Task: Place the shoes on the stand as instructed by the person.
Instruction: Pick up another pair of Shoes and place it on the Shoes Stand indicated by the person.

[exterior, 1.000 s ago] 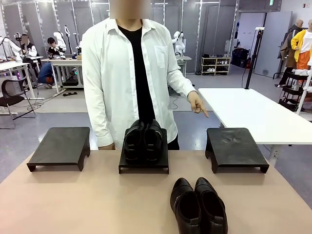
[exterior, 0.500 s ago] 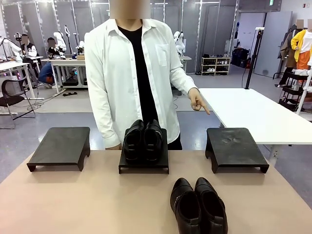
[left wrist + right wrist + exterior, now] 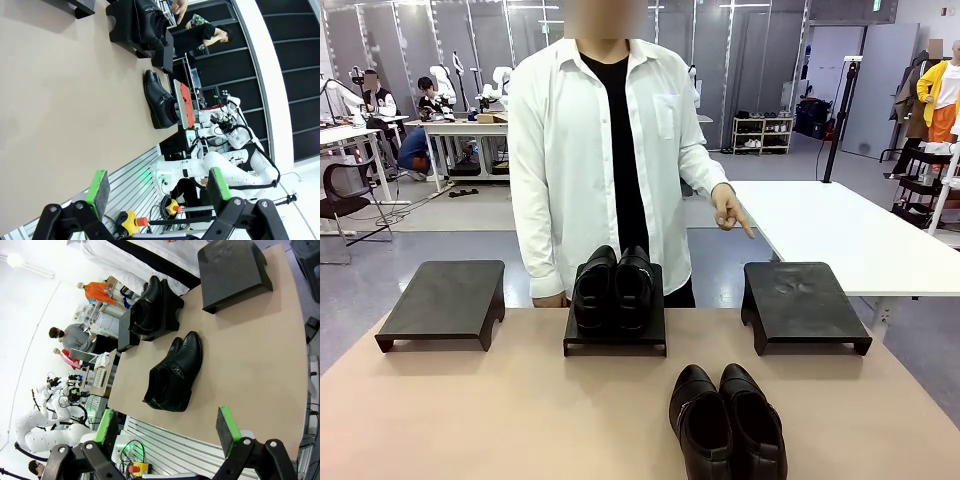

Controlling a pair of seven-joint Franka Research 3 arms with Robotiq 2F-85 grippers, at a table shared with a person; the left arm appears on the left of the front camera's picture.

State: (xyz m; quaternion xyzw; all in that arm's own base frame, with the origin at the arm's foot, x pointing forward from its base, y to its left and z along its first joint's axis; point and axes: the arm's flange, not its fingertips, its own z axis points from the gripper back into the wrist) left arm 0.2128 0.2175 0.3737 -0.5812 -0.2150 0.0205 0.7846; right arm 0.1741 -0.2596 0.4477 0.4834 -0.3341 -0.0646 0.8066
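Left hand (image 3: 158, 186): released, fingers spread wide, holding nothing. Right hand (image 3: 167, 426): same, fingers wide apart, nothing between them.

Boots (image 3: 172, 372): the pair lies side by side on the tabletop (image 3: 470, 420), straight ahead of the right hand and well apart from it. From the left hand they lie far ahead.

Low shoes (image 3: 613, 288): the pair sits on the middle stand (image 3: 615, 342), beyond the boots as seen from either hand.

Right stand (image 3: 805, 300) and left stand (image 3: 445, 300): tops bare.

Person (image 3: 610, 150): stands behind the middle stand, index finger (image 3: 744, 230) pointing down above the right stand.
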